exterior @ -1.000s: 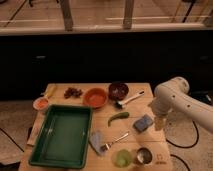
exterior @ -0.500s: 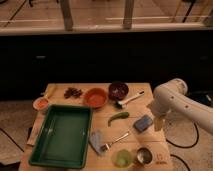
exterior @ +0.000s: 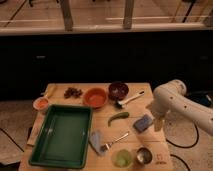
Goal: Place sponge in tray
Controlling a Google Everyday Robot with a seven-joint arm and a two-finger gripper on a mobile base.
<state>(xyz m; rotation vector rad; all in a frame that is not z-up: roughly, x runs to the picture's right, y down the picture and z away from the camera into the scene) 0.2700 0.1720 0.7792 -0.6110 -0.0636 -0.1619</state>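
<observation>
The sponge is a small blue-grey block lying on the right side of the wooden table. The tray is a large dark green rectangle with a raised rim on the table's left side, with nothing in it. My gripper hangs from the white arm at the table's right edge, just to the right of the sponge and close beside it.
A green pepper, an orange bowl, a dark bowl and a brush lie behind the sponge. A pale cloth piece, a fork, a green cup and a metal cup sit near the front edge.
The arm has shifted slightly left and down, bringing the gripper closer to the sponge. The objects on the table have not moved.
</observation>
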